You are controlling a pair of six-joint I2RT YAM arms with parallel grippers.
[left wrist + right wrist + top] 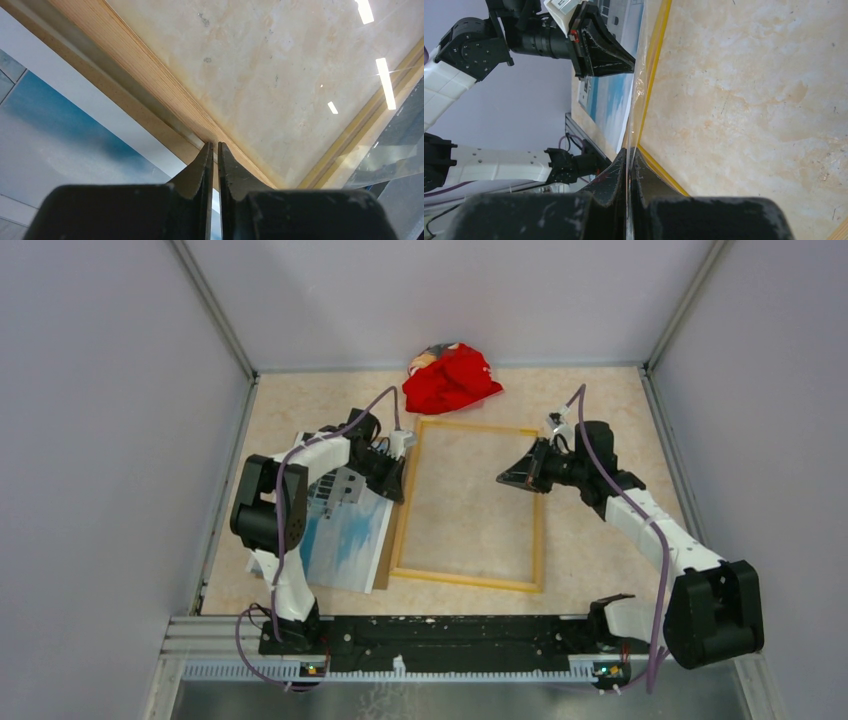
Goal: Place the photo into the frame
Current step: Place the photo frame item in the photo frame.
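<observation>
The frame (465,580) lies flat mid-table with its pale wood back up; its yellow edge shows in the right wrist view (655,55). The photo (345,540), blue sky side up, lies left of the frame on a brown backing panel (383,575). My left gripper (397,487) is shut with its tips at the outer edge of the frame's left rail (150,70), and the photo (60,130) is just beside it. My right gripper (503,478) is shut on the edge of a thin clear sheet (643,75) and holds it over the frame opening.
A crumpled red cloth (452,380) lies at the back beyond the frame. Grey walls close in the table on three sides. The arm bases and a black rail (450,635) run along the near edge.
</observation>
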